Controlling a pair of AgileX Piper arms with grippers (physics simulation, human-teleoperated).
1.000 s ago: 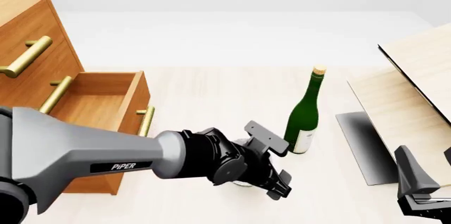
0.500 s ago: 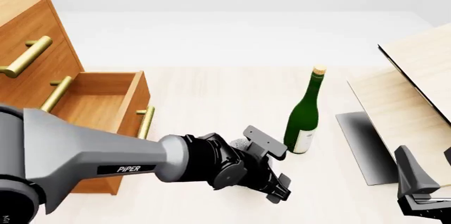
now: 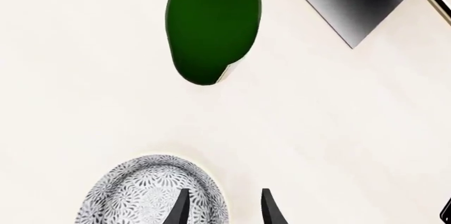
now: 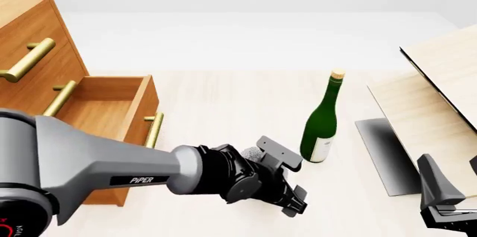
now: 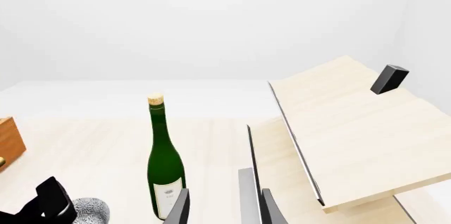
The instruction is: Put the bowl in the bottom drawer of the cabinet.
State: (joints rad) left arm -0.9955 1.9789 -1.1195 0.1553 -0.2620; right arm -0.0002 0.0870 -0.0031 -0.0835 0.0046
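The white speckled bowl (image 3: 141, 195) sits on the table under my left wrist. In the front view only a sliver of the bowl (image 4: 253, 152) shows behind the arm. My left gripper (image 3: 224, 205) is open, with one finger over the bowl's inside, the other outside, and the rim between them. In the front view the left gripper (image 4: 294, 203) points down near the table's front. At the left stands the cabinet (image 4: 30, 30), its bottom drawer (image 4: 97, 111) pulled out and empty. My right gripper (image 5: 222, 205) hangs open and empty at the front right (image 4: 451, 192).
A green bottle (image 4: 322, 122) stands upright just right of the bowl, close to my left gripper. A pale slanted board structure (image 4: 439, 80) with a dark grey panel (image 4: 380, 153) fills the right side. The drawer's brass handle (image 4: 154, 128) juts toward the bowl.
My left arm has sunk lower and shifted slightly toward the near edge, uncovering a sliver of the bowl behind the wrist. The right arm, bottle and drawer have not moved.
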